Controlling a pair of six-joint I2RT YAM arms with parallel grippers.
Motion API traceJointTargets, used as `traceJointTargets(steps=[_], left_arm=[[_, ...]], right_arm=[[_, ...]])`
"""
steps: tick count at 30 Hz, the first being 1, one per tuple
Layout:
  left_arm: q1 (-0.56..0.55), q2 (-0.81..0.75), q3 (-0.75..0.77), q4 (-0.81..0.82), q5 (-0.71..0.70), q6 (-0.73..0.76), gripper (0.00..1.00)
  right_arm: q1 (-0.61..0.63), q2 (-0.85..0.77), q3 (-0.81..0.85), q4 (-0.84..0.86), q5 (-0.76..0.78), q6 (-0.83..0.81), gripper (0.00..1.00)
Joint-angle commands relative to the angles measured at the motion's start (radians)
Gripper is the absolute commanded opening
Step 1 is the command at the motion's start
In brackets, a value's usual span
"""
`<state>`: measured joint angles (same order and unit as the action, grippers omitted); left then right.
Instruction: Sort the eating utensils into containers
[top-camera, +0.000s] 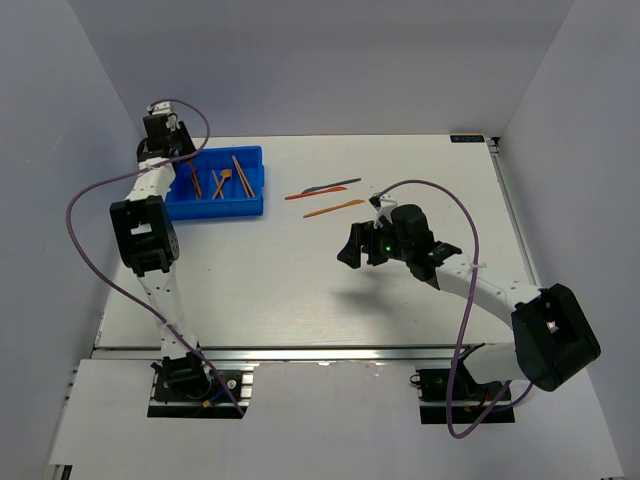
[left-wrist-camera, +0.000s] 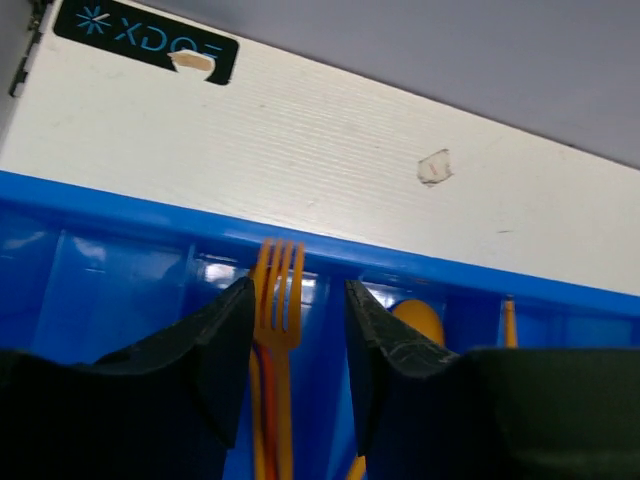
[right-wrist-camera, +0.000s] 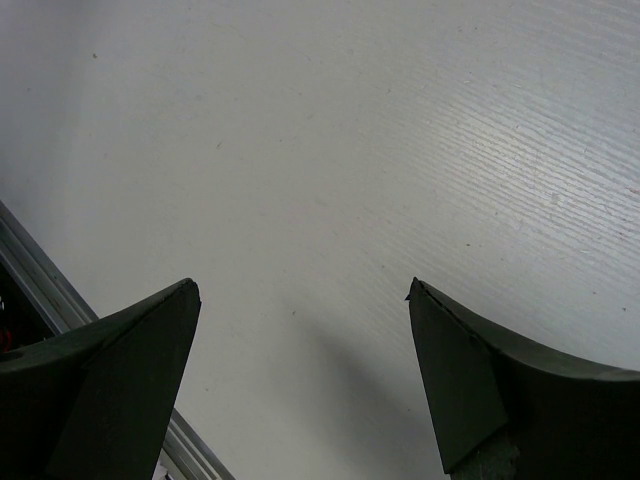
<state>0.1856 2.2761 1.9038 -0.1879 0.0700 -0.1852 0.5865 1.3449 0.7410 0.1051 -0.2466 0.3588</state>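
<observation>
The blue tray (top-camera: 228, 209) sits at the table's back left with several orange utensils in its compartments. My left gripper (top-camera: 183, 153) hangs over the tray's left end, open. In the left wrist view its jaws (left-wrist-camera: 297, 300) stand apart over an orange fork (left-wrist-camera: 276, 296) lying on a red utensil (left-wrist-camera: 264, 400); an orange spoon (left-wrist-camera: 420, 318) lies one compartment over. A dark grey-blue utensil (top-camera: 338, 184), a red one (top-camera: 312, 193) and an orange one (top-camera: 335, 208) lie on the table right of the tray. My right gripper (top-camera: 353, 248) is open and empty above bare table (right-wrist-camera: 300, 290).
White walls close in the table on the left, back and right. A black label (left-wrist-camera: 145, 40) is stuck on the table behind the tray's rim (left-wrist-camera: 120, 205). A metal rail (top-camera: 300, 350) runs along the near edge. Purple cables loop off both arms.
</observation>
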Motion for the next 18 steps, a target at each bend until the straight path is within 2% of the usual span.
traceJointTargets(steps=[1,6,14,16,18], left_arm=[[-0.018,-0.039,0.044,-0.041,0.016,0.033,0.52],[-0.023,-0.062,0.06,-0.065,-0.05,0.029,0.63],[-0.026,-0.15,0.009,-0.048,-0.165,0.004,0.66],[-0.031,-0.132,0.017,-0.059,-0.148,0.006,0.64],[-0.035,-0.093,0.035,-0.073,-0.135,0.004,0.59]], right_arm=[[0.001,0.0,0.017,0.033,-0.019,-0.009,0.89],[0.001,0.0,0.015,0.033,-0.016,-0.011,0.89],[0.001,0.011,0.017,0.036,0.0,-0.008,0.89],[0.001,0.016,0.014,0.038,-0.005,-0.006,0.89],[0.003,0.017,0.011,0.038,-0.003,-0.007,0.89]])
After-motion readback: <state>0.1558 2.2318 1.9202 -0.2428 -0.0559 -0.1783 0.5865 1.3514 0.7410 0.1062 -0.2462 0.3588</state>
